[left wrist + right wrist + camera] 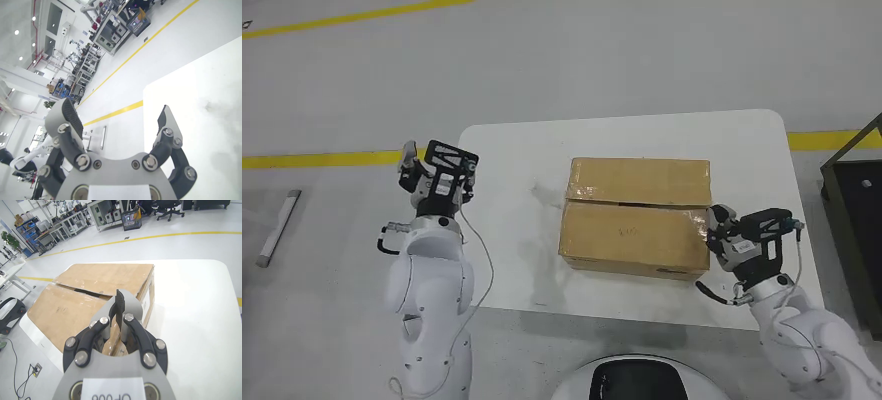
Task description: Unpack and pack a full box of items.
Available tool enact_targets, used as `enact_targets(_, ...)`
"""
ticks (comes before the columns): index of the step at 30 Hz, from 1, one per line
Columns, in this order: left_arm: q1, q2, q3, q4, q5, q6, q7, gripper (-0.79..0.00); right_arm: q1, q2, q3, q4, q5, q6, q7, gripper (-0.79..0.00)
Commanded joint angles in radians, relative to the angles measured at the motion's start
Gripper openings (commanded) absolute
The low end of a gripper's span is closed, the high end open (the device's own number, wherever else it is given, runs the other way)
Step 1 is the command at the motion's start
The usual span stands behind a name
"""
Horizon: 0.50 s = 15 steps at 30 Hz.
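Top view, cardboard box (634, 215), handwritten mark illegible

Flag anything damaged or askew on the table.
On the cardboard box, the top flaps don't meet cleanly: a dark gap shows along the seam, and the flap edges look ragged. Nothing else stands out.

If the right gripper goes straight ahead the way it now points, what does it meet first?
Probably the cardboard box: the shut right gripper points at its near end, though its height is unclear.
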Motion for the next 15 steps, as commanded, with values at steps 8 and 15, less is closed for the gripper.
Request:
enact_targets(8,-0.03,-0.034,0.319,0.062,-0.235,-0.058,-0.01,0.0,-0.041,0.005,0.159,-0.048,0.051,0.034,-0.024,-0.785)
enact_targets(15,-0.121,-0.063,0.518,0.22,-0.292,-0.118,-0.013,0.0,-0.079,0.009,0.264,-0.032,0.049,0.039,-0.039,-0.785)
